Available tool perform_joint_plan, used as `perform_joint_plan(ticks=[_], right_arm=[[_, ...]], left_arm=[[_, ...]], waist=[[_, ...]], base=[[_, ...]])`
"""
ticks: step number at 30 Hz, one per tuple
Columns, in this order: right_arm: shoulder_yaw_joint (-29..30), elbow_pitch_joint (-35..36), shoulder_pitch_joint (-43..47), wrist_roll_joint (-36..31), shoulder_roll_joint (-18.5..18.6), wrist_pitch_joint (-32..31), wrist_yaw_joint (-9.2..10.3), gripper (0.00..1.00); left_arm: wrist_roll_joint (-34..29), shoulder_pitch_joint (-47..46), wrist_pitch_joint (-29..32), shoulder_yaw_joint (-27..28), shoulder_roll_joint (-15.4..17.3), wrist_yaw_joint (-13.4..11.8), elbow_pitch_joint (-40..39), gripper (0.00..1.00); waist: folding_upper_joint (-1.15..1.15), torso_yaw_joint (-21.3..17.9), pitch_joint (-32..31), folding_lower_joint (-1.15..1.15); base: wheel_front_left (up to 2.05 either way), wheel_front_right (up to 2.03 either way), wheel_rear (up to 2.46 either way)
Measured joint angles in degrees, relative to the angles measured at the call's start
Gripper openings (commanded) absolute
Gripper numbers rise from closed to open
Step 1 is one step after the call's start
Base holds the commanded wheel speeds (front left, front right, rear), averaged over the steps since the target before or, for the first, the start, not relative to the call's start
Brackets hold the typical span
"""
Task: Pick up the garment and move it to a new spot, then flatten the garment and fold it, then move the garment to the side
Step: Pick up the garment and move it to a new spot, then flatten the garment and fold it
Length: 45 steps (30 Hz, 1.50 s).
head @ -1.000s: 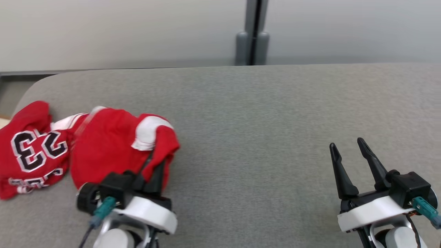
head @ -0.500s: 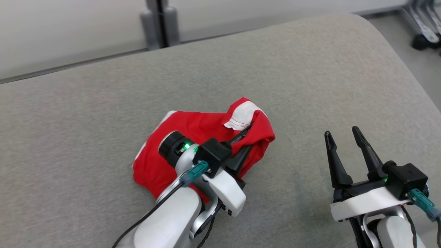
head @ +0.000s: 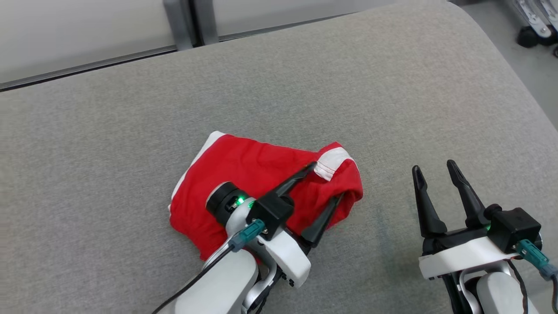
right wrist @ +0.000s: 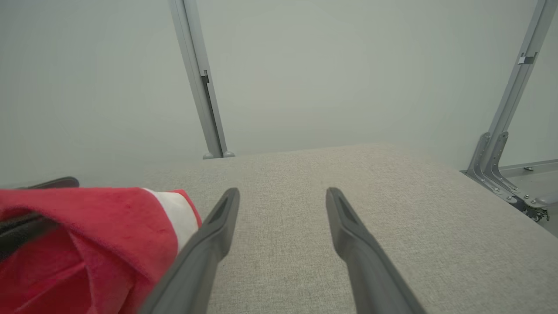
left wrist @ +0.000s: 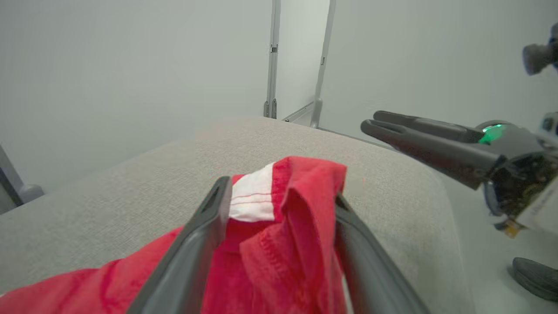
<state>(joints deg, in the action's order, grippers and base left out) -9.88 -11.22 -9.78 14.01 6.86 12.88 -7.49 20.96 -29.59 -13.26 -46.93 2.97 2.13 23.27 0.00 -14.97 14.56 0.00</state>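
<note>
the red garment is lying bunched in the lower middle of the head view, on the grey fabric tabletop. the left gripper is hovering over its right edge with its 2 fingers spread wide, straddling a raised fold by the white trim without pinching it, likely because the cloth is being set down at its new spot. the right gripper is waiting at the lower right, fingers parted and holding nothing, probably ready to help flatten.
</note>
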Motion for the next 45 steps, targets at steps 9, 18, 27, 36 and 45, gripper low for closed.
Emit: perform_joint_plan(ticks=[9,18,27,36,45], right_arm=[[1.62,1.3,0.41,-0.55,1.11,-0.78,0.0,1.0],[2.7,3.07,2.11,-1.25,1.41,-2.41,0.0,1.0],[3.11,4.49,6.54,-1.55,1.72,-4.47,0.0,1.0],[2.98,6.23,10.93,-1.54,1.96,-6.44,0.0,1.0],[3.04,7.35,11.89,-1.53,1.9,-7.64,0.0,1.0]], left_arm=[[2.21,5.66,-1.66,9.21,3.91,-6.41,-6.83,1.0],[3.94,12.81,-1.83,21.28,8.86,-10.89,-8.66,1.0],[2.98,21.29,-1.83,29.82,11.67,-11.11,-10.15,1.0],[1.75,26.59,-1.83,30.96,11.35,-7.6,-10.69,1.0],[0.43,27.04,-1.83,31.38,10.58,-6.69,-10.21,1.0]], waist=[[0.0,7.31,-2.95,0.0],[0.0,14.15,-5.5,0.0],[0.0,16.96,-10.62,0.0],[0.0,17.04,-15.48,0.0],[0.0,16.34,-16.28,0.0]], base=[[0.0,0.0,0.0],[0.0,0.0,0.0],[0.0,0.0,0.0],[0.0,0.0,0.0],[0.0,0.0,0.0]])
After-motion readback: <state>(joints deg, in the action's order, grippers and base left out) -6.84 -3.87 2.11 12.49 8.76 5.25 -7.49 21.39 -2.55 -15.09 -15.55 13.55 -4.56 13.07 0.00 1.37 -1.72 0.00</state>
